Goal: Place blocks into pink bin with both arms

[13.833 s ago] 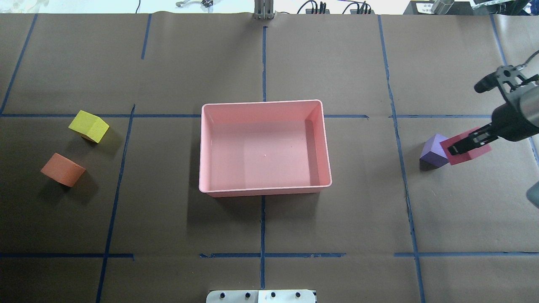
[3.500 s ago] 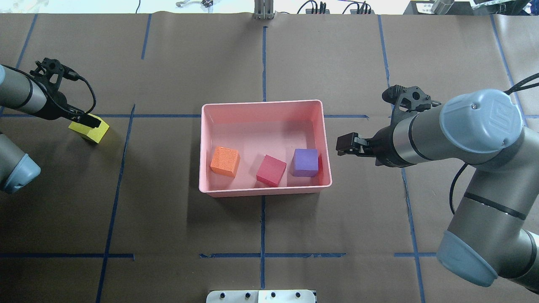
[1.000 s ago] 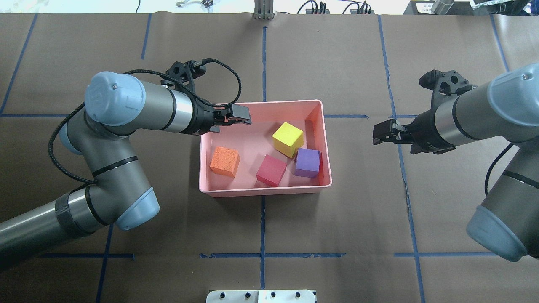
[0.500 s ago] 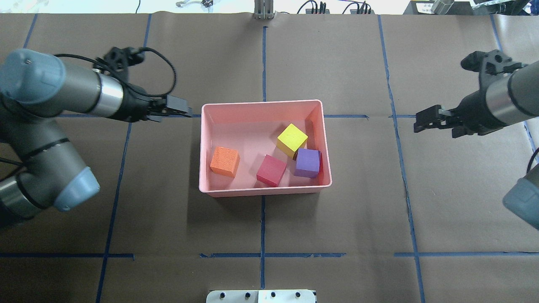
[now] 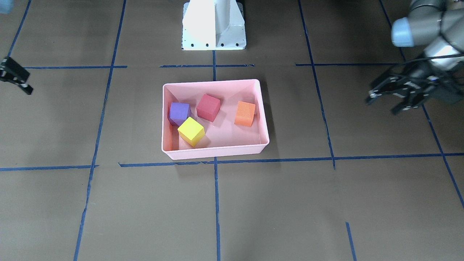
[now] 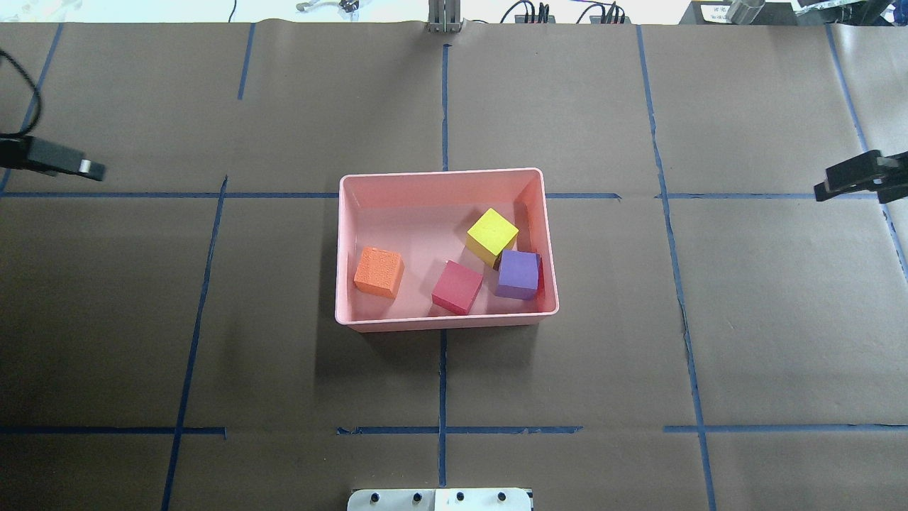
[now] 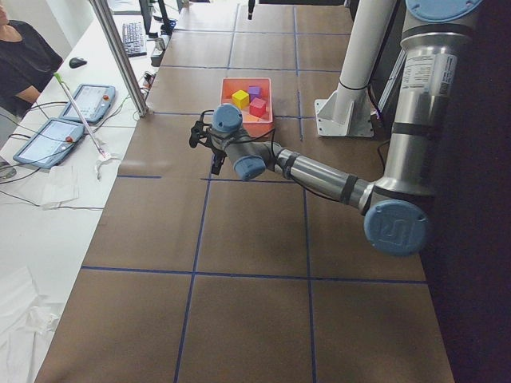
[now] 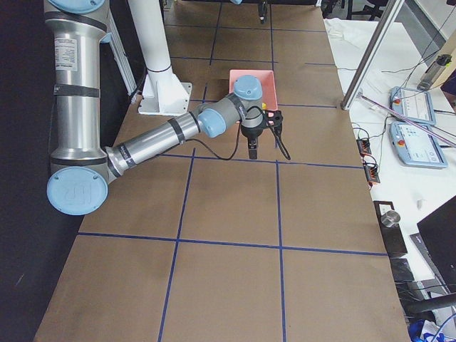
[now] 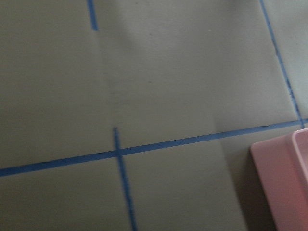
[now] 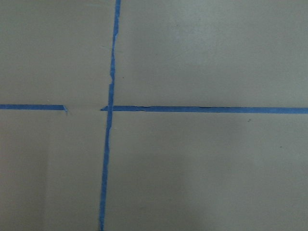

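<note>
Hovering at the right edge of the front-facing view, my left pincer (image 5: 380,105) is spread wide and empty above the table (image 5: 290,203), which is brown paper gridded with blue tape (image 5: 217,203). My right pincer (image 6: 826,184) pokes in at the overhead view's right edge; it is wide open. All 4 blocks lie in the pink bin (image 6: 440,174) at mid-frame: orange block (image 6: 379,272), red block (image 6: 457,287), and purple block (image 6: 518,274) just beside yellow block (image 6: 492,234). A white bench (image 7: 48,199) with 2 tablets (image 7: 88,100) fills the left-side view's left edge.
</note>
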You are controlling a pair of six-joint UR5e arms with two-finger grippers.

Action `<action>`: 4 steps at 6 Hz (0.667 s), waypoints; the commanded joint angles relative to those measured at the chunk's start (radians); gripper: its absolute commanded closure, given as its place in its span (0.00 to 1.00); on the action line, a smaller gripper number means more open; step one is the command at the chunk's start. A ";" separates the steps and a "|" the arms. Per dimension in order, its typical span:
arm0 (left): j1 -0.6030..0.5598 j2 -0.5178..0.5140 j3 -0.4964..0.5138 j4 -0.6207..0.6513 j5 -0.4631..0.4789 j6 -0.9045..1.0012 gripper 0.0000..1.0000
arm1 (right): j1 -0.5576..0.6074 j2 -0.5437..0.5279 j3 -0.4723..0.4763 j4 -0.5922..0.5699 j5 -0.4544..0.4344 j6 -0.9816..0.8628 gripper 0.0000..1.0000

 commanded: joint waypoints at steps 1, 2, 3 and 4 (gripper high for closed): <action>-0.190 0.102 0.044 0.058 -0.036 0.376 0.00 | 0.129 -0.064 -0.078 -0.002 0.023 -0.265 0.00; -0.277 0.104 0.043 0.252 -0.024 0.549 0.00 | 0.184 -0.075 -0.158 -0.002 0.025 -0.414 0.00; -0.357 0.099 0.029 0.487 0.027 0.747 0.00 | 0.215 -0.089 -0.212 -0.007 0.070 -0.494 0.00; -0.421 0.079 0.008 0.673 0.089 0.860 0.00 | 0.243 -0.119 -0.214 -0.019 0.097 -0.574 0.00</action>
